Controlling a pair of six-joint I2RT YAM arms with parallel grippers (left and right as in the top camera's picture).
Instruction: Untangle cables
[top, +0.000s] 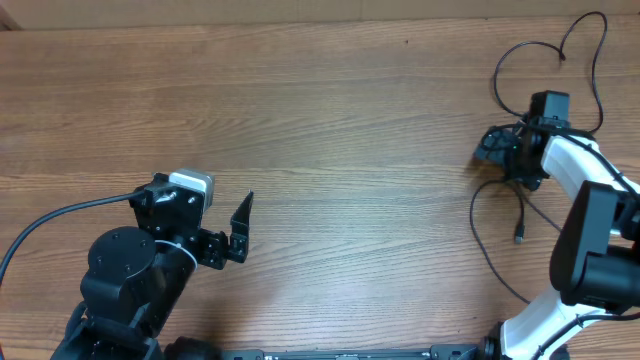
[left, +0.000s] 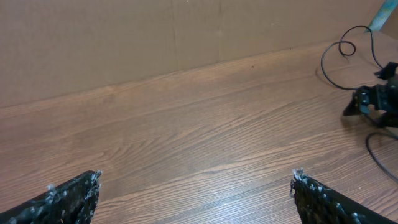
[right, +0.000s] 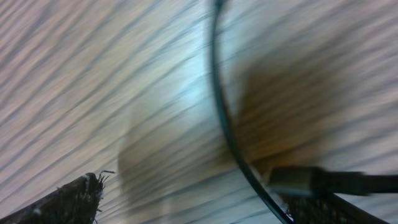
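Hovering low at the right edge of the overhead frame, right gripper (top: 492, 148) is over the cables (top: 597, 75), which lie in the upper right corner of the wooden table (top: 350, 120).

- One thin black cord loops from the gripper up to the top right corner and back. A second arcs from just below the gripper down toward the bottom right, partly hidden under the white arm. A small plug (top: 519, 238) lies on the table inside that arc.
- Right wrist view is blurred. Jaws stand wide apart, with one cord running down between them. A grey connector (right: 298, 180) lies close to the lower-right finger; cannot tell whether they touch. Nothing is clamped.
- Left gripper (left: 196, 177) is at the lower left of the overhead frame, well apart from the cables. Jaws are spread wide, with only bare wood between them.
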